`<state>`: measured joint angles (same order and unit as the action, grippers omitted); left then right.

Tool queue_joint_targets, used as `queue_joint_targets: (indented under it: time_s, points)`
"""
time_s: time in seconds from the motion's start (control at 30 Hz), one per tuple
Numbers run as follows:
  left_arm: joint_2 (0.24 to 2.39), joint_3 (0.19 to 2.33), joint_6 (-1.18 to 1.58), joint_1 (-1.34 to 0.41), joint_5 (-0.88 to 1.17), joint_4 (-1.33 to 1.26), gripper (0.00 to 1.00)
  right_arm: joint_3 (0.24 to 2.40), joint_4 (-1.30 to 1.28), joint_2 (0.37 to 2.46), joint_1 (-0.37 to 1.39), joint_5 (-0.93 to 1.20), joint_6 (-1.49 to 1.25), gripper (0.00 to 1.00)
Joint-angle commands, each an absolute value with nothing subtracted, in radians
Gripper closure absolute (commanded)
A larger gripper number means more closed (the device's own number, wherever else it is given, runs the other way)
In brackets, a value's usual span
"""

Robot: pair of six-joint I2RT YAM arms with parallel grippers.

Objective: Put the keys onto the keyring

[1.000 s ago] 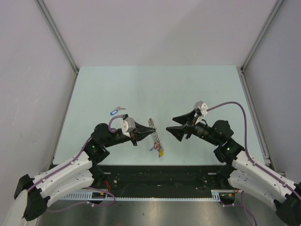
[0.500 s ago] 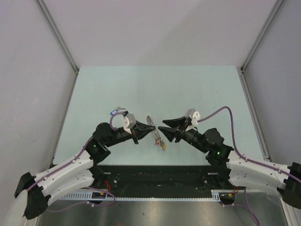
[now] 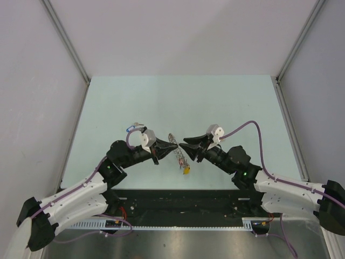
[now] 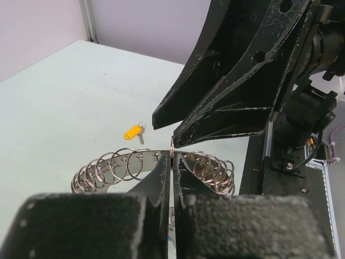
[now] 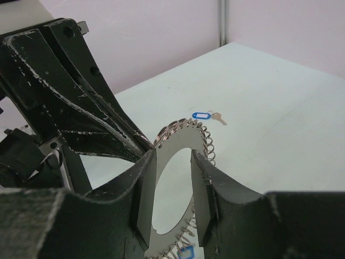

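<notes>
The left pincer (image 4: 172,159) is clamped tight on the rim of the keyring (image 4: 124,162), which stands on edge. The right pincer (image 5: 173,156) is half open and just short of the rim. It should close on the small wire ring at the left pincer's tips, not flat plate. The blue key (image 5: 202,115) and yellow key (image 4: 132,132) lie loose on the worktop (image 3: 226,102).

The left gripper (image 3: 173,144) and right gripper (image 3: 183,146) meet at the keyring (image 3: 180,159) mid-frame; a blue key (image 3: 131,128) lies to their upper left.

Pale green table (image 3: 226,102) with a blue-tagged key (image 5: 204,115) and a yellow-tagged key (image 4: 133,131).
</notes>
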<state>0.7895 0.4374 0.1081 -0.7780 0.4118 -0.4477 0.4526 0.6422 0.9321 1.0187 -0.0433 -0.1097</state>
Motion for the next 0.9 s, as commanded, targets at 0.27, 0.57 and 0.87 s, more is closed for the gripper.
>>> queue_joint_targets:
  time_s: [0.27, 0.57, 0.87]
  points:
    - [0.793, 0.466, 0.132, -0.773, 0.385, -0.503, 0.99, 0.483, 0.716, 0.945, 1.029, -0.032, -0.086, 0.66]
    - [0.795, 0.471, 0.132, -0.773, 0.399, -0.499, 1.00, 0.494, 0.729, 0.977, 1.031, -0.031, -0.084, 0.69]
    - [0.801, 0.476, 0.127, -0.773, 0.419, -0.497, 1.00, 0.502, 0.755, 1.009, 1.031, -0.026, -0.087, 0.72]
